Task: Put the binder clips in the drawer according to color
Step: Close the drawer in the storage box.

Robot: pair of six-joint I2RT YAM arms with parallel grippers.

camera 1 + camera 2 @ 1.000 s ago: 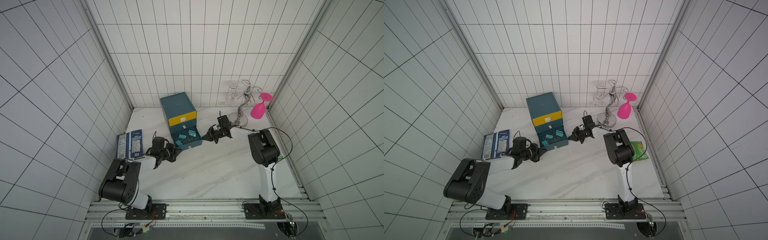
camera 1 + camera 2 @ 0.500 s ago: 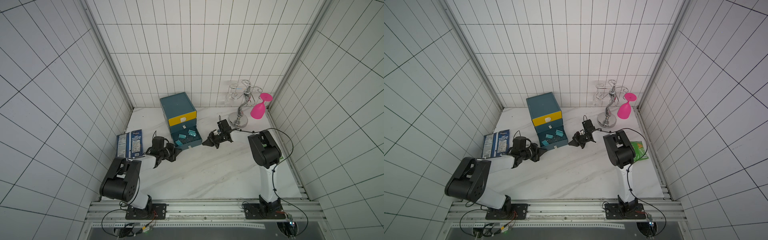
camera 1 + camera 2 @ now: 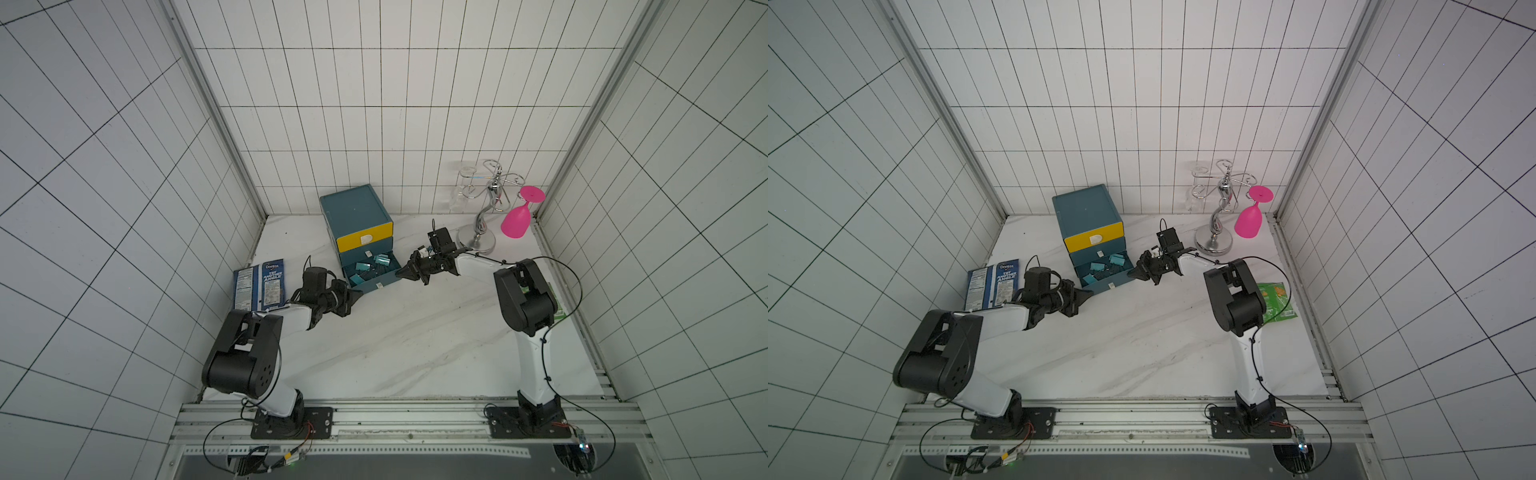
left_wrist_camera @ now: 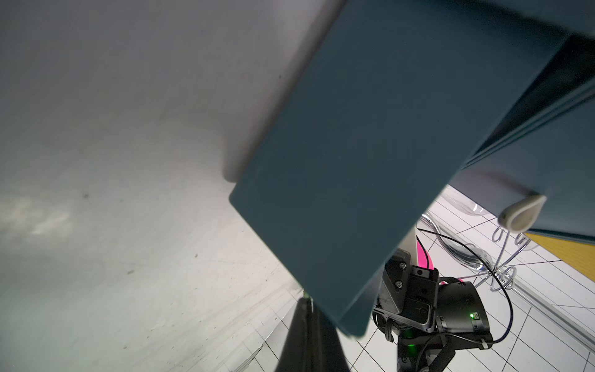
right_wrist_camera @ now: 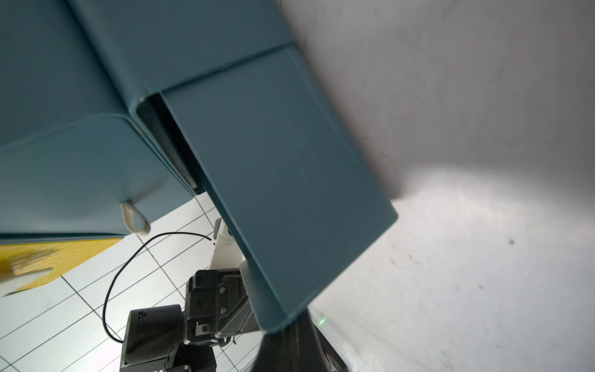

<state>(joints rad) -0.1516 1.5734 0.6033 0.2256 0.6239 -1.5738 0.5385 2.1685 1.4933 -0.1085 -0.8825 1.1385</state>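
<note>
In both top views we've got the cabinet (image 3: 355, 208) (image 3: 1086, 210) at the back of the table (image 3: 415, 340), bottom drawer (image 3: 376, 283) pulled out with teal clips (image 3: 365, 266) lying inside. Left fingers (image 3: 356, 294) are pinched together holding nothing, right at one front corner of that drawer; right fingers (image 3: 402, 273) same deal at the other corner. Left wrist view: drawer (image 4: 338, 161) up close, dark fingertip (image 4: 306, 335) against its corner. Right wrist view mirrors that.

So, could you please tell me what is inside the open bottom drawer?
Several teal binder clips lie in the open bottom drawer. Its rear is covered by the cabinet, so anything there is hidden.
</note>
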